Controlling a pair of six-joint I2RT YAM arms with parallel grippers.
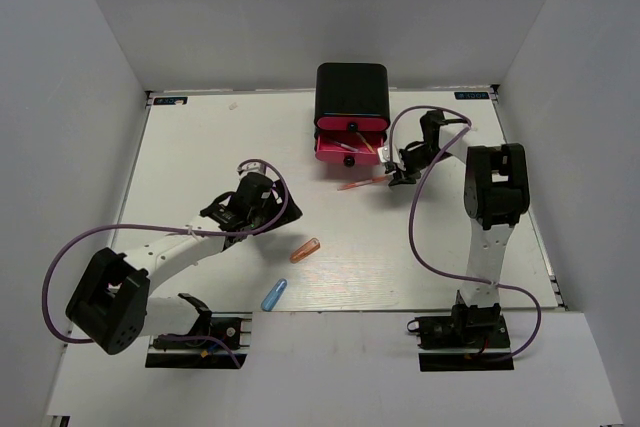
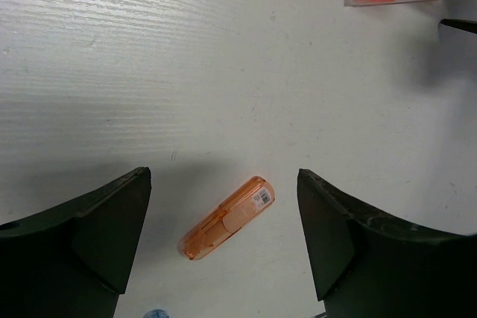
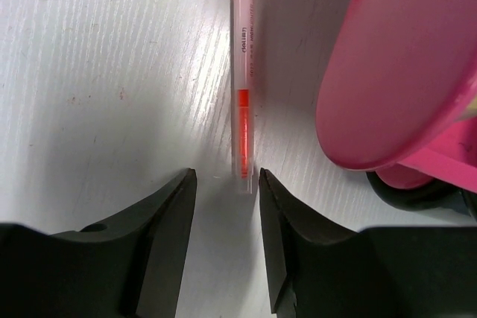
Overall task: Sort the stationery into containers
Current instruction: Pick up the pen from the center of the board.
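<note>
Hovering with its jaws spread wide, the left gripper (image 2: 223, 178) frames the orange capsule (image 2: 227, 217), which lies near the middle of the table (image 1: 190, 147), the blue capsule (image 1: 274, 294) lying closer to the near edge. The right gripper (image 3: 226, 176) sits low, fingers a narrow gap apart, with the tip of the pink-orange pen (image 3: 242, 72) between them. That pen lies flat just in front of the open lower pink drawer (image 1: 350, 147) of the black cabinet (image 1: 352, 92) at the far edge.
</note>
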